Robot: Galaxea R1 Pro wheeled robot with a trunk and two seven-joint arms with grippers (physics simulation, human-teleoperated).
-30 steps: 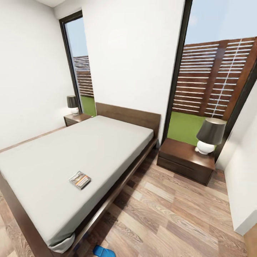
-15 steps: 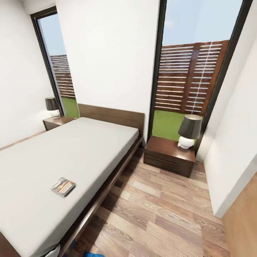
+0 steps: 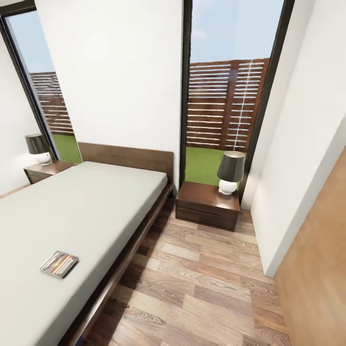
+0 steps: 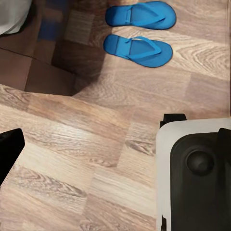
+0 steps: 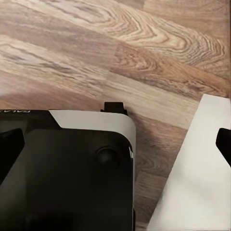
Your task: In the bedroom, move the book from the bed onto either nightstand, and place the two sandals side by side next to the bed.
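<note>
The book (image 3: 58, 264) lies flat on the pale mattress of the bed (image 3: 91, 206), near its side edge. A dark wooden nightstand (image 3: 207, 204) stands to the right of the headboard, and a second nightstand (image 3: 42, 170) stands at the bed's far side. In the left wrist view the two blue sandals (image 4: 141, 15) (image 4: 138, 49) lie side by side on the plank floor, close to the bed's corner (image 4: 13, 13). My left gripper (image 4: 115, 144) and right gripper (image 5: 115, 144) hang open over the floor, each showing only dark fingertips (image 4: 9, 150) (image 5: 9, 149) at the frame edges, nothing between them.
Each nightstand carries a lamp (image 3: 229, 172) (image 3: 38, 148). Tall dark-framed windows flank the white wall behind the headboard. A light wood panel (image 3: 317, 269) and a white wall close the right side. My white and black base (image 4: 192, 173) (image 5: 67, 168) stands on the floor (image 3: 202, 288).
The head camera has swung to the right, so bed, book and nightstand sit further left in the picture. The blue sandal at the bottom edge has left the head view.
</note>
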